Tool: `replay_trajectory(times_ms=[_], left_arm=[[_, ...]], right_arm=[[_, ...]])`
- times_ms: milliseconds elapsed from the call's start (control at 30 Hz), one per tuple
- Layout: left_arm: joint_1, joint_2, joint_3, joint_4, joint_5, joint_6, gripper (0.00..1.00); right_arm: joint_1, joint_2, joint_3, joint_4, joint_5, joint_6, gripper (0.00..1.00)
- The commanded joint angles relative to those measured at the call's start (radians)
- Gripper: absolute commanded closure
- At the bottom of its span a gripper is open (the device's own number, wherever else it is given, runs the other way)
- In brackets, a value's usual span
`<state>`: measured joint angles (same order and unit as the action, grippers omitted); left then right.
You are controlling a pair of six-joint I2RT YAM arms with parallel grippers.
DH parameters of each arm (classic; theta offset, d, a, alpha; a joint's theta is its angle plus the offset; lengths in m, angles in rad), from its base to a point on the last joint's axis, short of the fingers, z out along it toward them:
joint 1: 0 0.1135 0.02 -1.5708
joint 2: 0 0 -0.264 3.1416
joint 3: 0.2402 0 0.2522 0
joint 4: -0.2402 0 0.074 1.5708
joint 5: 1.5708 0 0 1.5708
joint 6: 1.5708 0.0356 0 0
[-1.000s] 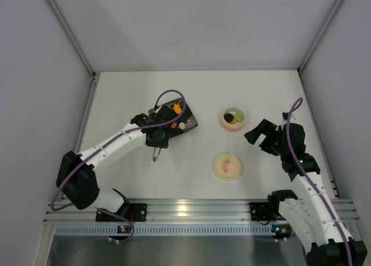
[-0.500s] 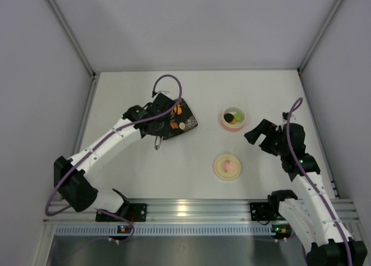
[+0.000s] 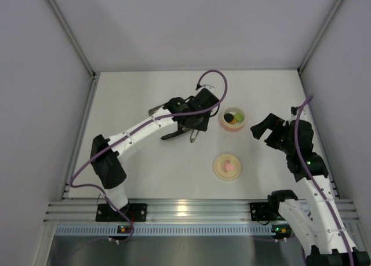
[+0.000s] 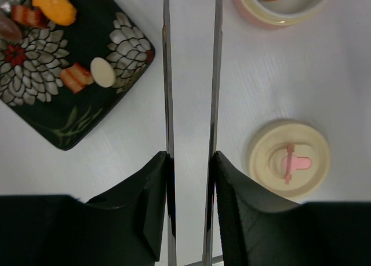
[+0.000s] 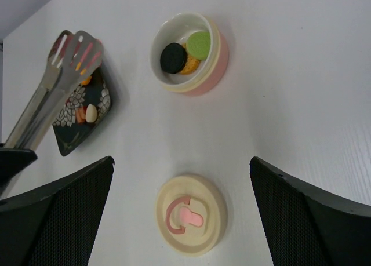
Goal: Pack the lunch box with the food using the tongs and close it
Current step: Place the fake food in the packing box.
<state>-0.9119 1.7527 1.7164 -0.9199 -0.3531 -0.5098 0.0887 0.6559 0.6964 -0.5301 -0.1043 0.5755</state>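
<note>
My left gripper (image 4: pixel 191 156) is shut on the silvery tongs (image 4: pixel 167 75), whose two arms run up the left wrist view between the plate and the lunch box (image 4: pixel 278 14). A pink bit shows between the tong arms at that view's top edge. From the right wrist, the slotted tong tips (image 5: pixel 75 48) hover left of the lunch box (image 5: pixel 213 69), which holds black (image 5: pixel 173 57), green (image 5: pixel 200 44) and orange food. More food, orange (image 4: pixel 53 4) and cream (image 4: pixel 103 72), lies on the plate. The cream lid (image 5: pixel 191 212) with pink knob lies flat on the table to the front left of my open right gripper (image 5: pixel 181 159).
The dark floral plate (image 4: pixel 64 121) sits left of the tongs, mostly hidden under my left arm (image 3: pixel 145 130) from above. Grey walls close in the white table on three sides. An aluminium rail (image 3: pixel 191 208) runs along the near edge.
My left arm has swung right from over the plate toward the lunch box, carrying the tongs. The right gripper has shifted slightly up and right, still open.
</note>
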Motion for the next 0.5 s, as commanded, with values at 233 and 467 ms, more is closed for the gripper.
replay_trajectory(times_ms=[233,467], left_arm=[[-0.093,0.186,0.216,0.061,0.035,-0.004,0.60],[-0.111,0.234,0.230,0.082,0.055,-0.001,0.60]], right_arm=[[-0.018,-0.047,0.075,-0.102,0.084,-0.035,0.01],[-0.017,-0.056,0.054,-0.099,0.083,-0.040,0.01]])
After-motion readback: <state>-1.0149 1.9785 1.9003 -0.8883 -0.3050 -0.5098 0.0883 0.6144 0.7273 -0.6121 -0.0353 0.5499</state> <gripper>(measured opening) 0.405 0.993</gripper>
